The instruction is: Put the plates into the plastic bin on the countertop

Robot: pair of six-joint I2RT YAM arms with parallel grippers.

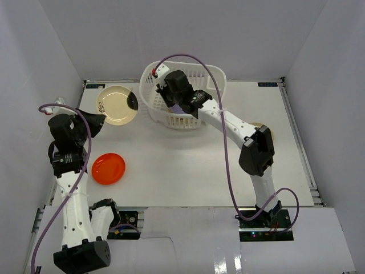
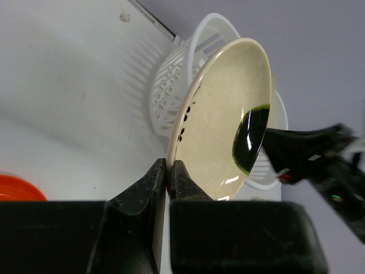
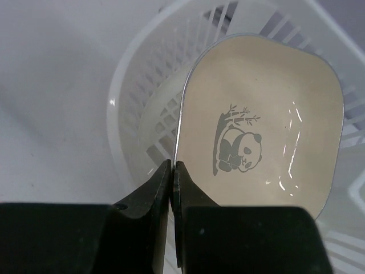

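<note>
My left gripper point(image 2: 169, 168) is shut on the rim of a round cream plate point(image 2: 222, 125) with a dark green patch. It holds the plate point(image 1: 117, 104) tilted above the countertop point(image 1: 182, 165) at the far left. My right gripper point(image 3: 172, 165) is shut on the edge of a cream rounded-square plate point(image 3: 268, 125) with a panda drawing. That plate stands on edge inside the white plastic bin point(image 3: 137, 97). From above, the right arm covers much of the bin point(image 1: 214, 85). An orange-red plate point(image 1: 108, 168) lies flat in front of the left arm.
A lavender plate point(image 1: 178, 108) shows in the bin under the right wrist. A tan plate point(image 1: 267, 130) peeks out behind the right arm's elbow. White walls close in the countertop on the left, right and back.
</note>
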